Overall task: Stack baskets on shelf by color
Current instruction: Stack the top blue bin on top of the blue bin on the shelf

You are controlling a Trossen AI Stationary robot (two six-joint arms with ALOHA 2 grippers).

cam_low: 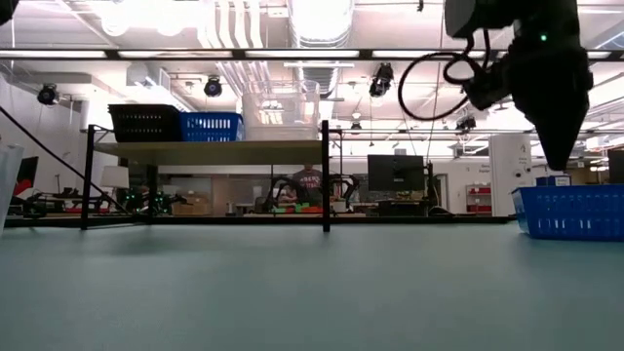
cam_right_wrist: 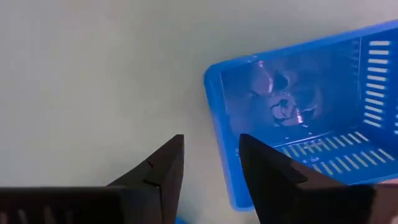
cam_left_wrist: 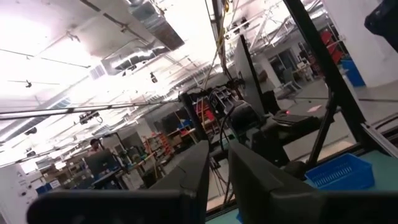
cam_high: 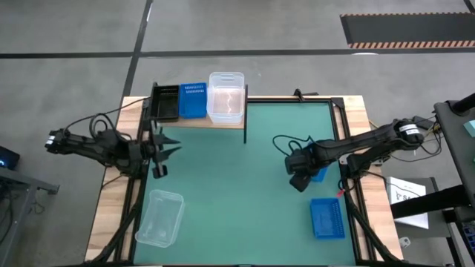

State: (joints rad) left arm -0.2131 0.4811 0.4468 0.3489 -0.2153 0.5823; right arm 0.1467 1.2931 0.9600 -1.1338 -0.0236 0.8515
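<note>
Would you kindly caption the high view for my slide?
Right claw hovers near a blue basket; black, blue, clear baskets sit on the shelf.

Shelf holds black, blue, clear baskets; green table carries others.

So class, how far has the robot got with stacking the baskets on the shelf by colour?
Done: black basket, blue basket and clear basket sit on the shelf. In hand: nothing; the right claw hangs open by a blue basket. Left: that one, another blue basket and a clear basket on the mat.
</note>
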